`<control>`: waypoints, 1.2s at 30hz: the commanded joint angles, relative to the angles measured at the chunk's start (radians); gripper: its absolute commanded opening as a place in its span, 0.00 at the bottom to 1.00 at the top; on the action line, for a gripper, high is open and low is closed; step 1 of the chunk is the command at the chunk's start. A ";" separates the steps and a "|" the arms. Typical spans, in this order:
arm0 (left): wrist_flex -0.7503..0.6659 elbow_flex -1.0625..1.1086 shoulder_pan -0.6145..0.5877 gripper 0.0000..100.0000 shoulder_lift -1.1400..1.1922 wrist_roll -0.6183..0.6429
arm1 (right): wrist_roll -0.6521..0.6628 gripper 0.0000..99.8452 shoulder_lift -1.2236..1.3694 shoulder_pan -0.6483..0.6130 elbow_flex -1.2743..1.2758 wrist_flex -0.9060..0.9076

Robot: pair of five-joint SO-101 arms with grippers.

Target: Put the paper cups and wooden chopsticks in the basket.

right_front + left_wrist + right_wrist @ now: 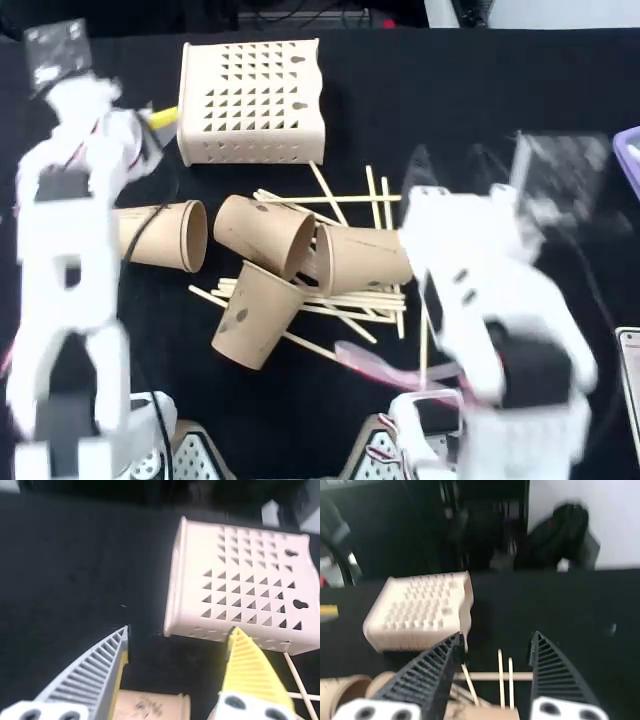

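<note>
While left pincer (179, 630) gapes, four cups (265, 235) (overhead)

right claw (497, 638): spread | chopsticks (501, 672): close ahead | basket (420, 610): beyond, on its side

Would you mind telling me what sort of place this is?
Probably a lab or office workspace: a black-covered table, a backpack against a white wall, and dark shelving behind.

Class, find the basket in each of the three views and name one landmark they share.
High view: basket upper left of centre, beyond the cups.
Left wrist view: basket just past the left claw.
Right wrist view: basket farther past the right claw.
Shared landmark: chopsticks beside it.
</note>
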 commanded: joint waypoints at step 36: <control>0.103 -0.710 -0.002 0.31 0.752 0.015 | -0.020 0.21 0.061 0.034 0.604 -0.451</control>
